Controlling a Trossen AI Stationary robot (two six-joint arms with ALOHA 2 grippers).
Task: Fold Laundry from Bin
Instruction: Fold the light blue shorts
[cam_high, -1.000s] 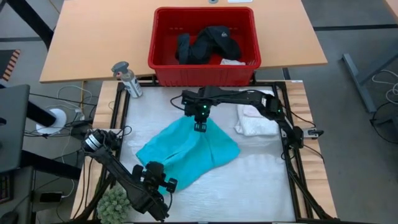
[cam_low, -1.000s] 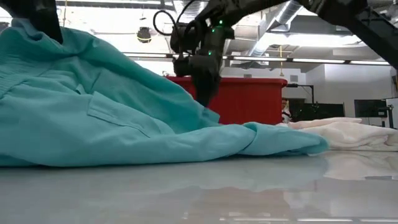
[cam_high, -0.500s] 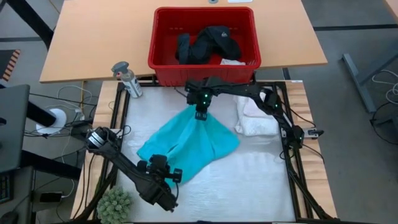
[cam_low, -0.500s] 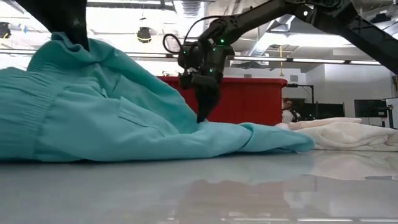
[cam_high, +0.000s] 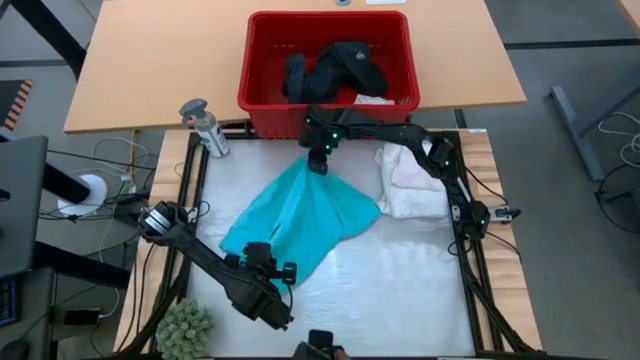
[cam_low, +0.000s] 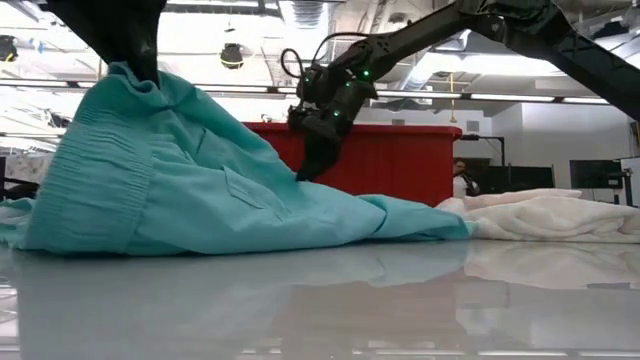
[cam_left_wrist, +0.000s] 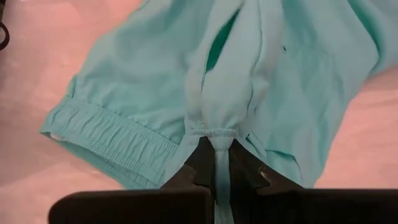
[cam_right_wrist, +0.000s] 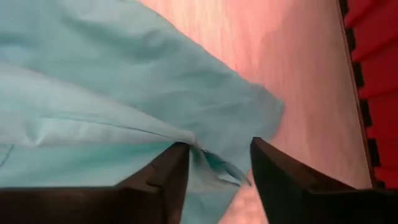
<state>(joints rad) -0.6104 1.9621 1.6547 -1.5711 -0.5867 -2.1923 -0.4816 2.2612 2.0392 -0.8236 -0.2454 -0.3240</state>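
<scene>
The turquoise shorts lie stretched across the middle of the table, from near left to the far side. My left gripper (cam_high: 265, 262) is shut on their near end and holds that end up (cam_low: 130, 85). The rest slopes down onto the table. My right gripper (cam_high: 318, 165) stands open over the shorts' far corner, just in front of the red bin (cam_high: 325, 112). That corner (cam_right_wrist: 214, 165) lies between its fingers; whether they touch it I cannot tell. Black laundry (cam_high: 335, 65) lies in the bin. My left gripper pinches a gathered, bunched fold of the shorts' near end (cam_left_wrist: 217, 134) between its two fingers, several layers together. The fingers slant down from the table's near-left side. The held end is lifted clear, and the cloth runs away from the fingers to rest on the table.
A white garment (cam_high: 410, 185) lies heaped at the table's right side. A spray bottle (cam_high: 205, 125) stands at the far left corner, a green plant-like ball (cam_high: 185, 325) at the near left. A person (cam_low: 460, 180) shows far behind the bin.
My right gripper has gone toward the far edge and the bin, drawing the shorts' far corner with it and tipping. My left gripper has swung toward the table's right with the raised near end. The shorts are now longer and narrower.
</scene>
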